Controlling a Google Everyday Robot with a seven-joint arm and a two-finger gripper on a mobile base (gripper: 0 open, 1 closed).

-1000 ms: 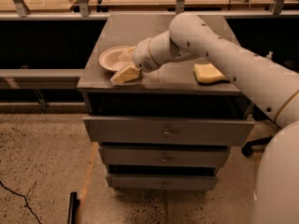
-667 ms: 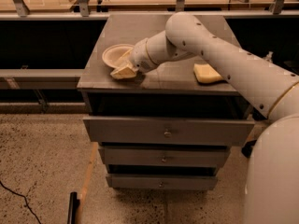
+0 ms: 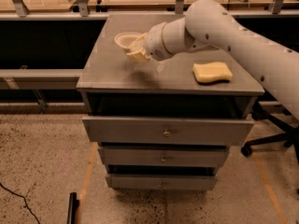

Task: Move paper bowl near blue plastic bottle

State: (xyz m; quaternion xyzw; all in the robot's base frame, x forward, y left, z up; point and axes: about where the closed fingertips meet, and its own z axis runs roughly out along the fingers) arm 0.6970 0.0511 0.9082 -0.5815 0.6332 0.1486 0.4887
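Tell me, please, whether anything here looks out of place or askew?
The cabinet's top drawer stands pulled out further than the two below, leaving a dark gap above it. On top, the gripper sits at the paper bowl's near rim, and the yellow sponge lies flat. Nothing looks spilled.

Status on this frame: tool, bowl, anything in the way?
Tool over cabinet top, left rear, shut on paper bowl rim. Bowl off the surface. Blue plastic bottle not made out. Yellow sponge lies right, apart.
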